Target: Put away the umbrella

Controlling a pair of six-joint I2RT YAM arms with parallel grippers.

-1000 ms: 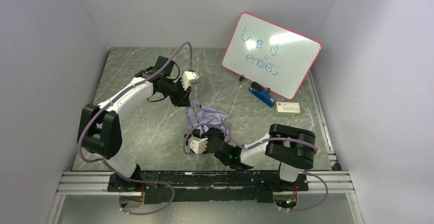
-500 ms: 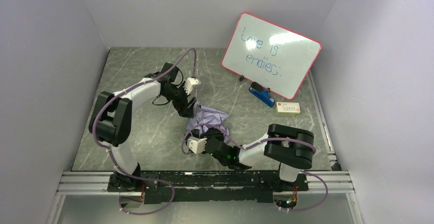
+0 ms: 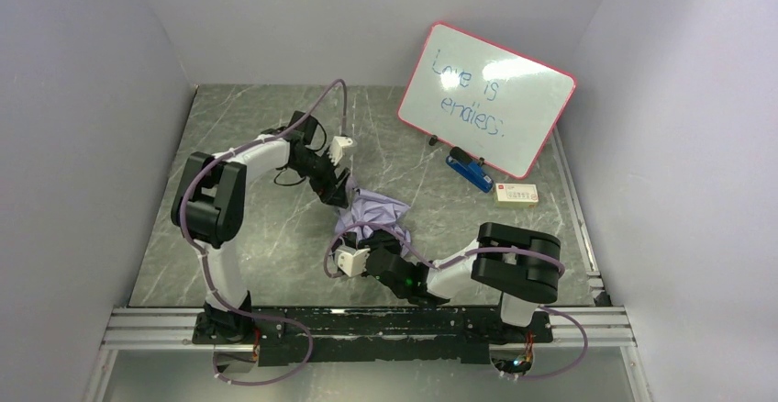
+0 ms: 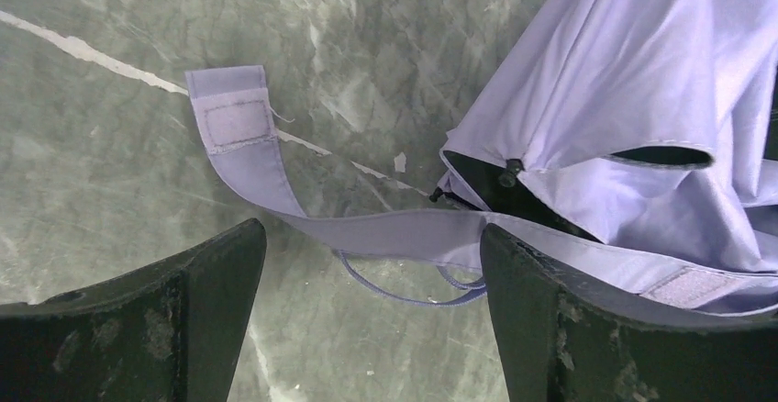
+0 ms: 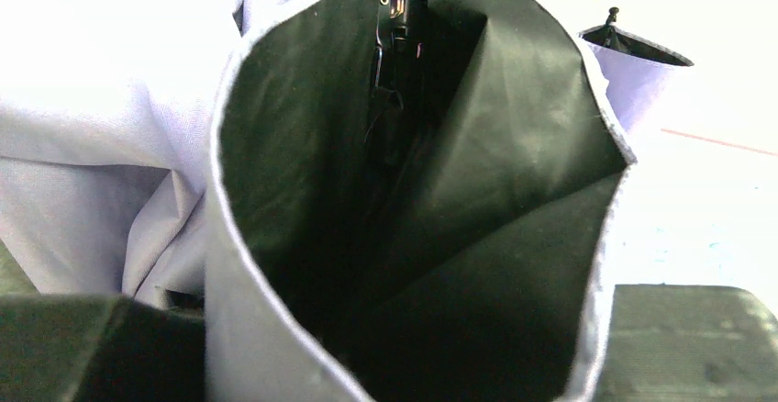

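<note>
umbrella (image 3: pixel 376 211) bunched up mid tabletop (image 3: pixel 248 246), between both arms. right gripper (image 5: pixel 394 329) clamped on canopy fold, probably pinning bundle steady. left gripper (image 4: pixel 372 246) wide open, hovering over loose velcro strap (image 4: pixel 275 182) lying flat beside canopy. guessing it's lining up to grab and wrap.

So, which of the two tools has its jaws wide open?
The left tool, spread above the loose strap; the right tool grips the umbrella.

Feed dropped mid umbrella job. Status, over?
Left gripper open above loose strap. Right gripper buried in umbrella folds, grip unclear. Umbrella crumpled on table, unwrapped. Nothing blocking.
</note>
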